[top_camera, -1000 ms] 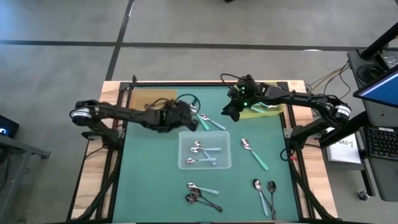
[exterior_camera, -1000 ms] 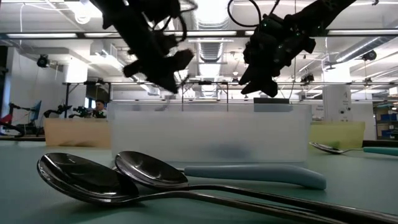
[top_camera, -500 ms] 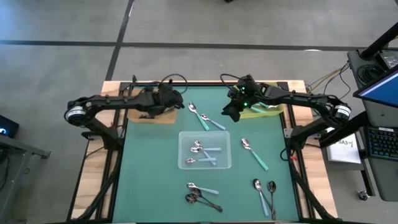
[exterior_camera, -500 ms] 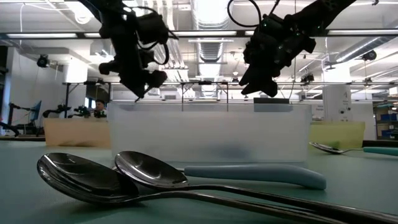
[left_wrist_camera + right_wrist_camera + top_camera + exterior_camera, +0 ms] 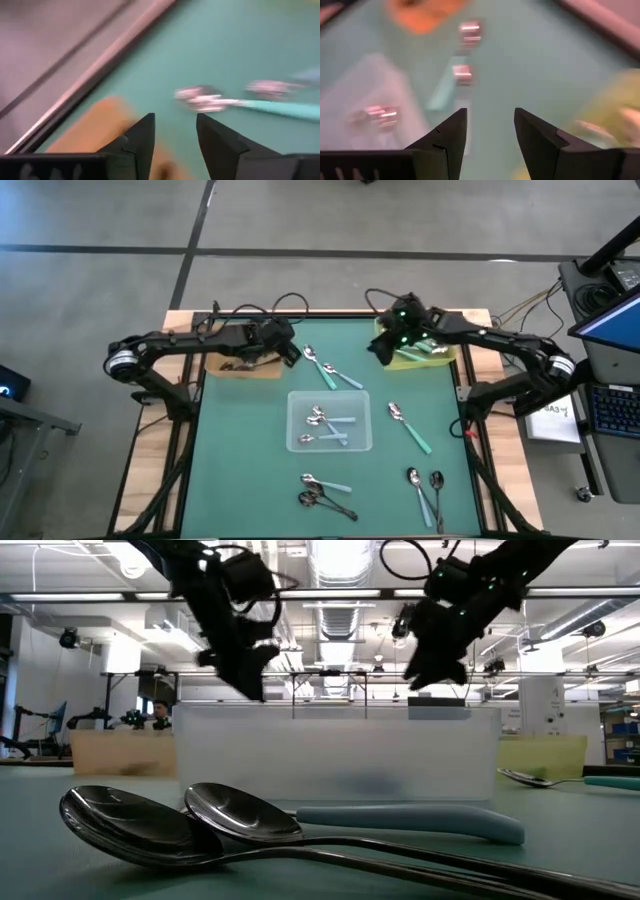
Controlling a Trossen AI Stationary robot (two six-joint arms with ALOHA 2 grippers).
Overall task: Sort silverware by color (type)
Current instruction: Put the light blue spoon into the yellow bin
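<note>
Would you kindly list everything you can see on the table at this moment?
Table mat: one, green, wood-edged.
Brown tray: one, far left corner.
Yellow-green tray: one, far right corner.
Clear tray: one, centre.
Spoons in clear tray: about three, pale-blue handles.
Far-centre spoons: two, one teal handle, one pale-blue.
Teal-handled spoon: one, right of clear tray.
Near-left spoons: about three, one pale-blue handle, the rest dark.
Near-right spoons: two, one light-handled, one dark.
Left hand: dark, open, at brown tray's edge.
Right hand: dark, open, beside yellow-green tray.
</note>
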